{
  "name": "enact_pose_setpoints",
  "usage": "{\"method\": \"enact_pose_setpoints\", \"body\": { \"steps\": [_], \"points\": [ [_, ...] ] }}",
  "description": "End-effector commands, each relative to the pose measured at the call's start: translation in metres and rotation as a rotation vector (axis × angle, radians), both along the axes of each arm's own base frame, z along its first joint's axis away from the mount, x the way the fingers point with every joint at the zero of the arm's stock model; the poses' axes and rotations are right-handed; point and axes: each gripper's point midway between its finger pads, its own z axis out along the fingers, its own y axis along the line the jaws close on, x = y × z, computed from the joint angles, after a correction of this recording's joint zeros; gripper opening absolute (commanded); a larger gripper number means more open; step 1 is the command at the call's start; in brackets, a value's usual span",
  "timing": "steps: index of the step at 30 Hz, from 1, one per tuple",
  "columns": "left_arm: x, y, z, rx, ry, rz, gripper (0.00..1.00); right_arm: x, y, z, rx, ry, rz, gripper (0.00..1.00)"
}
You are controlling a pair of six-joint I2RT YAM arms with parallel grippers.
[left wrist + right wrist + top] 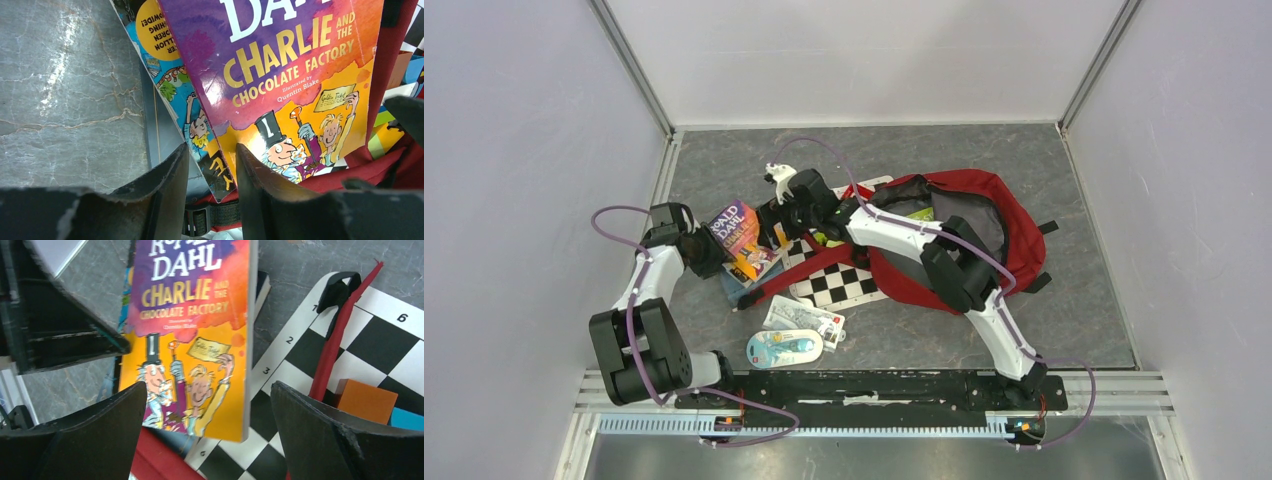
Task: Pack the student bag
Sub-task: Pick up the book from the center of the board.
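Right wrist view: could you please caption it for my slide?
Open right fingers frame the Charlie and the Chocolate Factory paperback beside a chessboard.

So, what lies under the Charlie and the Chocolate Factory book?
A second book with a blue cover shows beneath the Charlie book, and a red bag strap under its lower end. What else it covers is hidden.

surface (65, 100): stone-look grey, smooth, faint sheen
student bag (1016, 228): red cloth, matt; black woven strap trim
book (280, 75): paper cover, glossy (glare on the purple)
chessboard (839, 284): flat printed sheet, matt
fingers (165, 187): black plastic, matt, edges rough and chipped
packets (786, 349): clear glossy plastic over printed card
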Motion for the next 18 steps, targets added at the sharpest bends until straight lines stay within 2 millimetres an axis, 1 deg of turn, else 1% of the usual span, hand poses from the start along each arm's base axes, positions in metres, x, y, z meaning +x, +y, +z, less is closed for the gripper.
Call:
{"method": "enact_pose_setpoints", "body": {
  "steps": [1, 4, 6, 8, 11, 13, 14, 18],
  "points": [
    [0.008, -0.005, 0.012, -0.006, -0.056, -0.049, 0.46, 0.013, 0.008, -0.019, 0.039, 0.058, 0.026, 0.98],
    [0.008, -0.006, 0.012, -0.008, -0.058, -0.05, 0.46, 0.005, 0.011, -0.036, 0.042, 0.114, 0.062, 0.98],
    [0.009, -0.007, 0.012, -0.013, -0.061, -0.053, 0.45, -0.005, 0.015, -0.04, 0.066, 0.161, 0.103, 0.94],
    [0.009, -0.007, 0.013, -0.015, -0.061, -0.054, 0.45, -0.013, 0.017, -0.041, 0.094, 0.199, 0.117, 0.84],
    [0.008, -0.007, 0.013, -0.013, -0.064, -0.055, 0.46, -0.015, 0.019, -0.027, 0.146, 0.199, 0.116, 0.71],
    [0.008, -0.007, 0.014, -0.013, -0.067, -0.054, 0.46, -0.011, 0.015, -0.019, 0.153, 0.195, 0.093, 0.61],
    [0.008, -0.007, 0.014, -0.013, -0.066, -0.054, 0.45, -0.01, 0.013, -0.016, 0.155, 0.193, 0.083, 0.54],
    [0.009, -0.008, 0.014, -0.016, -0.067, -0.056, 0.46, -0.004, 0.001, -0.007, 0.151, 0.176, 0.037, 0.36]
  ]
}}
